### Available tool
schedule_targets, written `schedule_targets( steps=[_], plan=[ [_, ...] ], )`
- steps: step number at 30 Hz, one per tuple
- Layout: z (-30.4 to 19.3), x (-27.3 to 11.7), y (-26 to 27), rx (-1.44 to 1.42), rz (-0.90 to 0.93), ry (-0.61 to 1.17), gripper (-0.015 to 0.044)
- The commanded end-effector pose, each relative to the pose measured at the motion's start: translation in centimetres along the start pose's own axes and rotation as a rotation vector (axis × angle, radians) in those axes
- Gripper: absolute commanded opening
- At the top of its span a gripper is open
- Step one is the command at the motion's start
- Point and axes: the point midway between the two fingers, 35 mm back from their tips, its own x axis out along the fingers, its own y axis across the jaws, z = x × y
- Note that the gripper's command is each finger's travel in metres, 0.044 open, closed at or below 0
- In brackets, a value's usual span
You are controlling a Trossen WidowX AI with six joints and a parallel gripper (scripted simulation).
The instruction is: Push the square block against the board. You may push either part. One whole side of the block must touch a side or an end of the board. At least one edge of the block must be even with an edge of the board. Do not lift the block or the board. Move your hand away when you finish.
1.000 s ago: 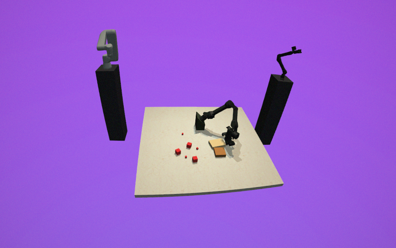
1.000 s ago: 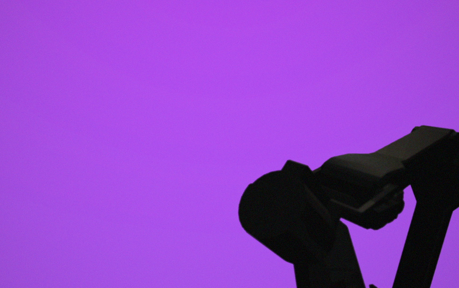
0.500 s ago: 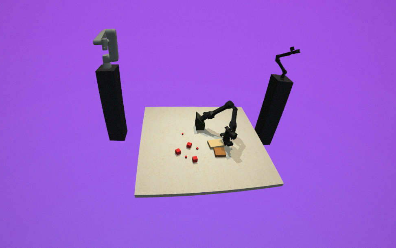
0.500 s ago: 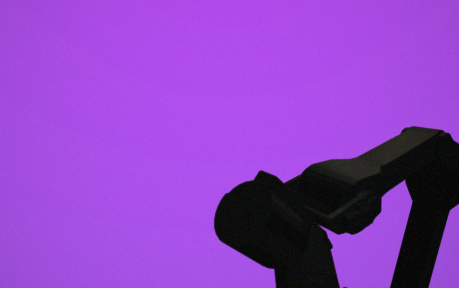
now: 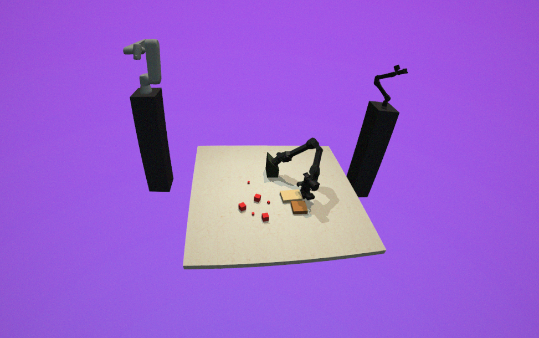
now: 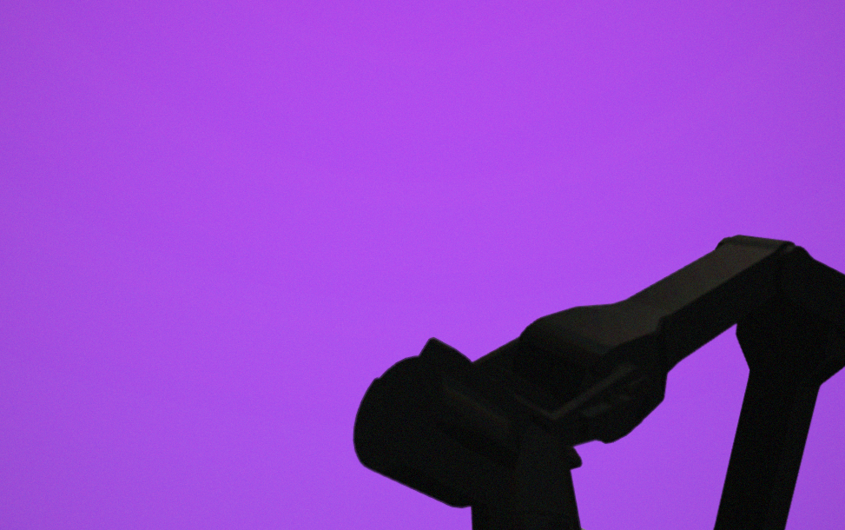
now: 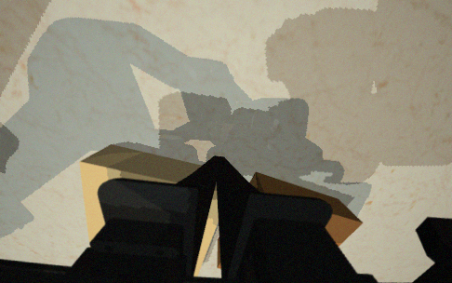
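Observation:
The light tan board [image 5: 288, 195] [image 7: 88, 191] lies flat, its right end partly hidden by my gripper in the top view. The square orange-brown block [image 5: 298, 206] [image 7: 344, 228] lies flat in front of it, offset to the right. Through the slit between my fingers the wrist view shows a narrow strip of table between the two. My gripper [image 5: 308, 196] [image 7: 218, 161] is shut and empty, at the board's right end and just behind the block's right side. Whether it touches either is hidden. The exterior view shows only arm links.
Large red cubes [image 5: 257, 197] [image 5: 242, 206] [image 5: 265, 216] and small red cubes [image 5: 248, 182] [image 5: 268, 201] [image 5: 252, 214] lie left of the board and block. The arm's dark base [image 5: 271, 168] stands behind the board. Two pedestals with other arms stand beyond the table [image 5: 220, 244].

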Motion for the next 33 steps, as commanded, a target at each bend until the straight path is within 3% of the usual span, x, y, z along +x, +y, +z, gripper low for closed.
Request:
schedule_targets(
  steps=[1, 10, 33],
  plan=[
    [-1.3, 0.5, 0.5, 0.012, 0.019, 0.006, 0.0],
    [-2.4, 0.5, 0.6, 0.012, 0.02, 0.007, 0.0],
    [1.2, 0.5, 0.1, 0.012, 0.018, 0.004, 0.0]
  ],
)
